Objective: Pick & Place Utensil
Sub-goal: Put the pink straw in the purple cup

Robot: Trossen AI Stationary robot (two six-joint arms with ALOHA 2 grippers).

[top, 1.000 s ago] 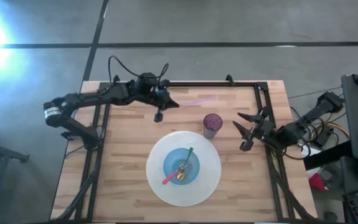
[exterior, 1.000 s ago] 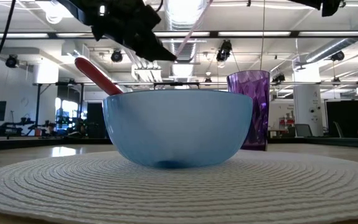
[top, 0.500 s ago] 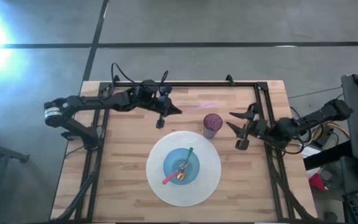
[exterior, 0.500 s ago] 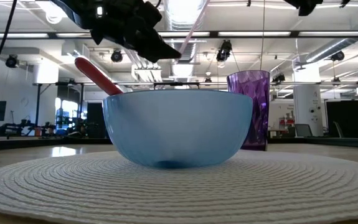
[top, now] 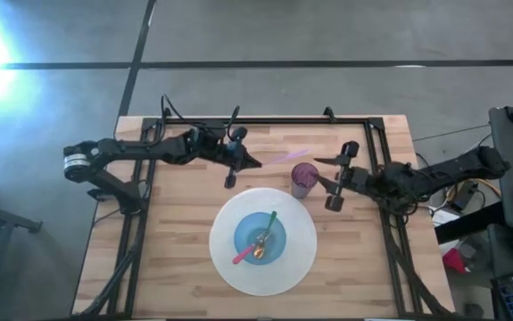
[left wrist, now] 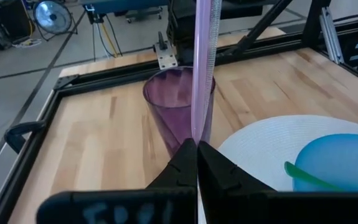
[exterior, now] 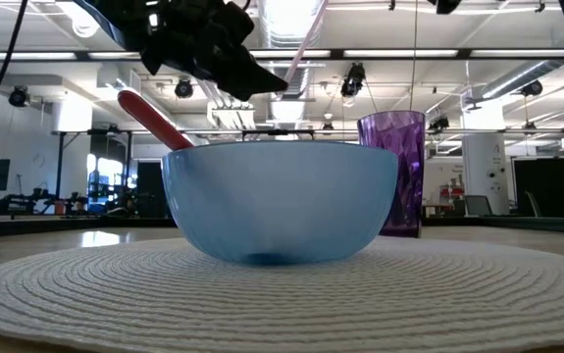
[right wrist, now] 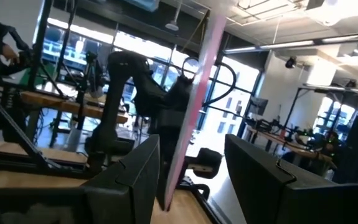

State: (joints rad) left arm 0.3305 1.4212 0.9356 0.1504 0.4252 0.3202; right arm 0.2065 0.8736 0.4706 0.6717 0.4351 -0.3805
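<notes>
My left gripper [top: 249,161] [left wrist: 197,157] is shut on a long pale pink utensil [top: 288,156] [left wrist: 202,62], held in the air just left of the purple cup [top: 304,178] [left wrist: 179,112]. The cup stands upright on the wood by the white round placemat [top: 302,259]. A blue bowl [top: 259,239] [exterior: 280,201] sits on the mat, with a green utensil [top: 270,221], a red-handled one [exterior: 149,118] and a gold spoon leaning inside. My right gripper [top: 337,176] [right wrist: 197,177] is open just right of the cup, its fingers facing the pink utensil [right wrist: 191,106]. My left gripper pinches the pink utensil by its near end [left wrist: 195,134] between the two shut fingertips, coming about level from the table's left. The utensil runs on along the fingers toward the right, lifted clear, its free end [top: 307,151] above the cup's far rim and tilted upward [exterior: 301,49].
A black frame rail [top: 283,120] runs along the far edge, with more rails down both sides of the table. Bare wood lies left of the mat and between the cup and the right rail [top: 383,178].
My right gripper has moved toward the table's left, from near the right rail to just beside the cup, staying open. My left gripper has shifted a little nearer, carrying the pink utensil toward the cup. Bowl and cup have stayed put.
</notes>
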